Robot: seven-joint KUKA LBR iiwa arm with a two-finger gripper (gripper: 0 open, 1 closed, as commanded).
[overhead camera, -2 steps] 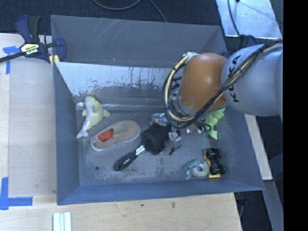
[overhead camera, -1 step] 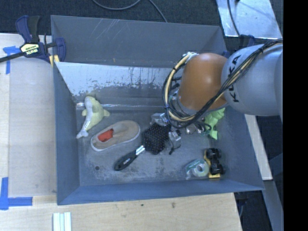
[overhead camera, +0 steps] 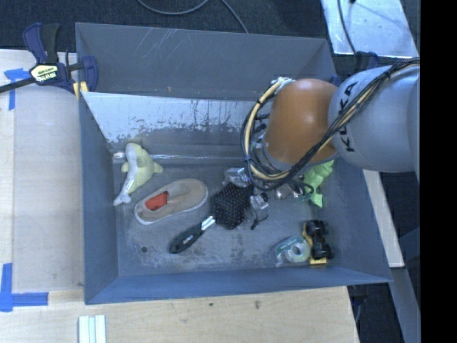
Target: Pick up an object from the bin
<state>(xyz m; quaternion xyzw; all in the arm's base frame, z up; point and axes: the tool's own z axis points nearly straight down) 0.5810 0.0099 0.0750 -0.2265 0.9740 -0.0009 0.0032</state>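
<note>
- In the camera view I look down on the grey bin (overhead camera: 214,109). The arm (overhead camera: 378,120) comes in from the right side of the frame, over the right half of the bin.
- The wrist carries a round orange cover (overhead camera: 303,123). A bundle of yellow and black cables (overhead camera: 251,134) loops around its left side.
- Below the cover the claw (overhead camera: 251,200) is low in the bin, a little right of the centre of the frame.
- I cannot tell if the claw is released or clenched, because its metal parts mix with the dark things around it.
- The thing nearest to the claw is a black brush (overhead camera: 228,206). Its bristly head lies at the centre of the bin floor, just beside the claw on the left. Its handle goes down-left toward the lower middle of the frame, with a short silver neck between head and handle.
- I cannot say whether the claw touches the brush head.
- Left of the brush lies a beige shoe (overhead camera: 182,195) with a red inside, near the brush handle.
- Further up-left, near the back wall, lies a pale yellow-green soft toy (overhead camera: 139,168). Its lower end is close to the shoe.
- To the right of the claw a bright green toy (overhead camera: 316,181) shows partly from under the arm.
- In the lower right corner of the bin floor stands a small black and yellow toy car (overhead camera: 317,240). A grey-green ring-shaped piece (overhead camera: 290,250) lies just beside it on the left.
</note>
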